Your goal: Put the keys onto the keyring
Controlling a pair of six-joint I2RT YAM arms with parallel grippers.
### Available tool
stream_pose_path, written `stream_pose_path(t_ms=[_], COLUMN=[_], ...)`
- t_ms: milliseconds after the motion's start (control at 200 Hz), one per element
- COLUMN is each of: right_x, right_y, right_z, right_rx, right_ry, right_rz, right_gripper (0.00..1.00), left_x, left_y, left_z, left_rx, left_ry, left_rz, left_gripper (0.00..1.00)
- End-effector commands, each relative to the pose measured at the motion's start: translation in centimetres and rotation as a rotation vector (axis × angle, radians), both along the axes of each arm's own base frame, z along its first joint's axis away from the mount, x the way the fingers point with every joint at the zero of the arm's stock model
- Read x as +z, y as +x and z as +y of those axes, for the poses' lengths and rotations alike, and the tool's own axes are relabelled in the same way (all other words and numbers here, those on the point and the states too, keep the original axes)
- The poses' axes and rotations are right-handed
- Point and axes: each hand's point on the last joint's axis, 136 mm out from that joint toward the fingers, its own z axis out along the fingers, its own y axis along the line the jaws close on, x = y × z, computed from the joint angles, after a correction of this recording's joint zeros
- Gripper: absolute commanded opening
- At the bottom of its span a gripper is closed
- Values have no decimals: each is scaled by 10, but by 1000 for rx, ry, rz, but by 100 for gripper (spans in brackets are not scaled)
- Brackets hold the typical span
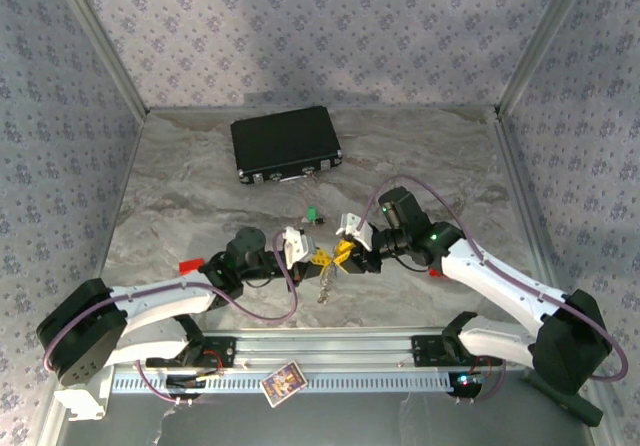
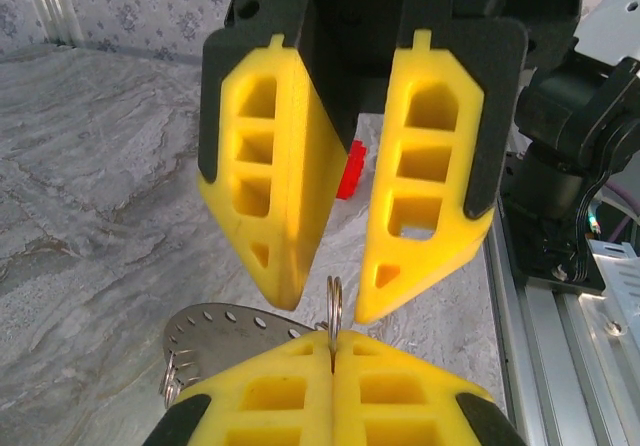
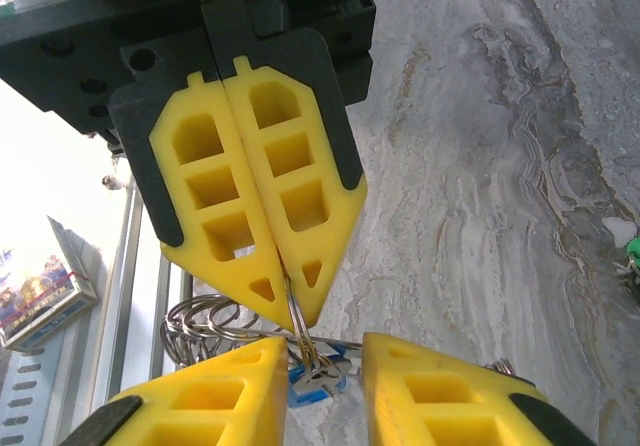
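Note:
My left gripper (image 2: 332, 340) is shut on a thin split ring (image 2: 334, 304) of the keyring, held edge-up. The keyring's silvery holed plate (image 2: 215, 328) hangs to the left below it. My right gripper (image 3: 325, 344) faces it tip to tip, open, with one finger on each side of that ring. The blue key (image 3: 316, 386) hangs at the bottom of the ring, in the gap between the right fingers, with several loose rings (image 3: 200, 324) beside it. The green key (image 1: 313, 215) lies on the table behind the grippers. In the top view both grippers meet at mid-table (image 1: 331, 257).
A closed black case (image 1: 286, 144) lies at the back. One red block (image 1: 188, 264) lies left of the left arm, and another (image 1: 432, 273) by the right arm. A small card box (image 1: 282, 381) sits on the front rail. Patterned walls enclose the marbled table (image 1: 180, 196).

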Motion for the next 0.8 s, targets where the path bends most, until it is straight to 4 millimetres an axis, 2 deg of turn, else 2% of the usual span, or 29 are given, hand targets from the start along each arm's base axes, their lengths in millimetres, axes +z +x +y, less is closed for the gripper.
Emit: stream_pose_path(t_ms=[0,110,145,220,290,465,795], right_x=[5,8,7,8,6,2,5], right_y=[-5,-5,-5,-6,-7,-9,-11], right_z=[6,6,6,5,3,0,13], right_rx=[27,31,34,38,40,63,111], right_ry=[29,32,28,13,-15,-86,-103], right_rz=[16,12,14,13,6,0,-18], right_gripper=[21,4,0,0,0,0,0], left_x=[15,13,13,10,7,9,12], left_y=[-5,-3,-1,2,2,-1,-5], left_z=[-3,-3,-3,-1,0,3,2], left_rx=[-29,-20,-10,9,10,-1,-25], left_ry=[-65,-58,-54,-29,2,35,33], left_rz=[-23,-20,-20,-20,-26,-49,-52], left_gripper=[0,0,5,17,20,19,16])
